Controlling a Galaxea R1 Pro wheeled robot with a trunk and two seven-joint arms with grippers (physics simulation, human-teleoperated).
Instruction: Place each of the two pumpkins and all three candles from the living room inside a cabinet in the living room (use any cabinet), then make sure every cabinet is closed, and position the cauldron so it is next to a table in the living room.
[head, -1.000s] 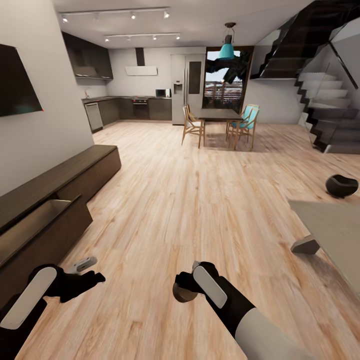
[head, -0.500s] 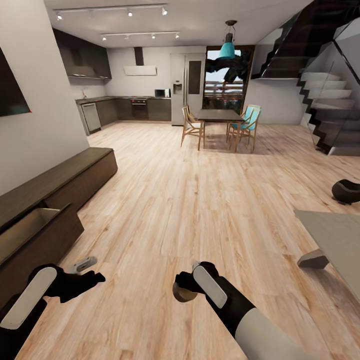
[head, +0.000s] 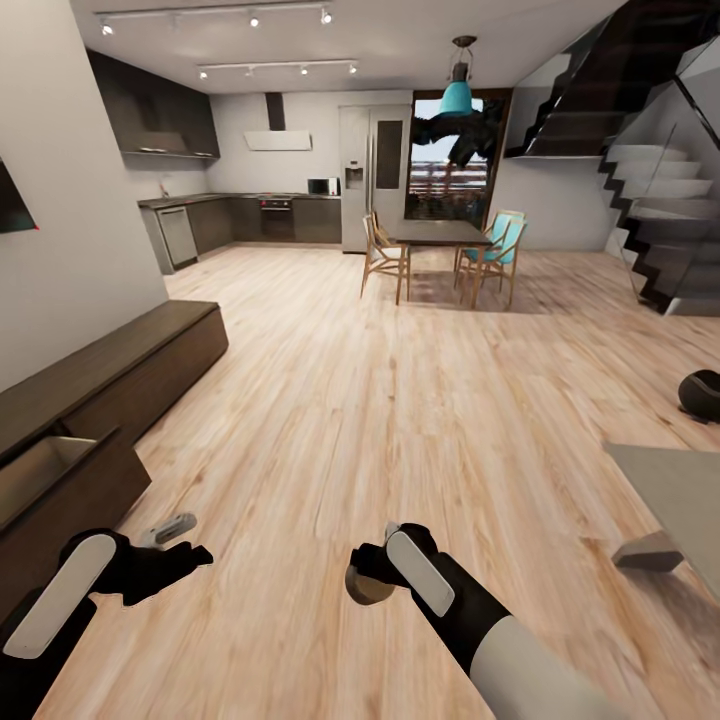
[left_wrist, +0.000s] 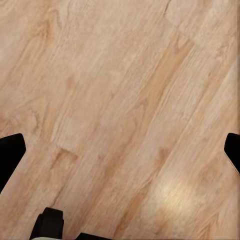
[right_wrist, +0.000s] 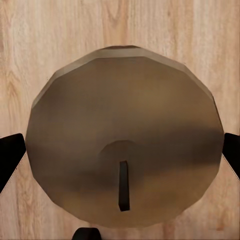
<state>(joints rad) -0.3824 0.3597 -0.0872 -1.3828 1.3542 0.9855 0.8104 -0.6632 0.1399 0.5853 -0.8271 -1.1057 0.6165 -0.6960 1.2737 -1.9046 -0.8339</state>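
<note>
Whole view moves forward: cabinet (head: 110, 375) slides toward 9 o'clock. Right gripper (head: 368, 580) clamped on candle (right_wrist: 125, 135); open drawer (head: 45, 465) nearer left gripper (head: 175, 545), jaws apart, empty.

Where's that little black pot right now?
The cauldron sits on the wood floor at the far right edge of the head view, just beyond the grey table and below the staircase.
</note>
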